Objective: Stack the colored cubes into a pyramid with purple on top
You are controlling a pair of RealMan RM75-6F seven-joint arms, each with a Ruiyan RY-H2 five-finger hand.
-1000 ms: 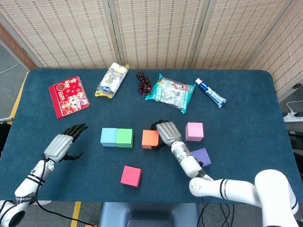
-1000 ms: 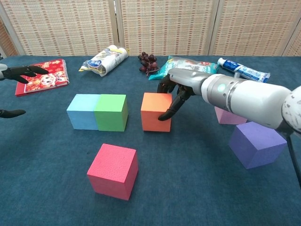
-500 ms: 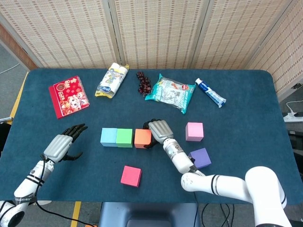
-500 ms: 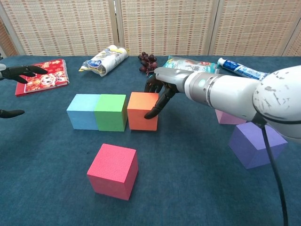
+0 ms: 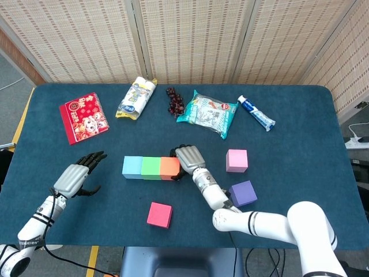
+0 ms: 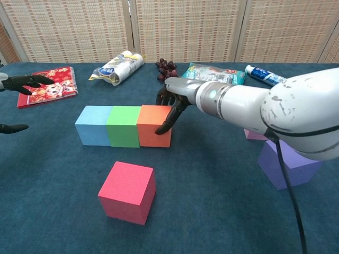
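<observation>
Cubes sit in a row on the table: the blue cube, green cube and orange cube touch side by side, forming what looks like the pyramid's base. The right robot hand has its dark thumb on the orange cube's front face and its fingers behind the cube, gripping it; whether the hand counts as spread or curled I cannot tell for sure, as the fingers are partly bent. The left robot hand hovers well left of the row, fingers apart, holding nothing.

The red cube lies near the front edge, below the row and left of the right robot hand. The pink cube and purple cube lie to that hand's right, the purple one nearer the robot. For the second tier, the right robot hand is probably nearest to the pink cube.
</observation>
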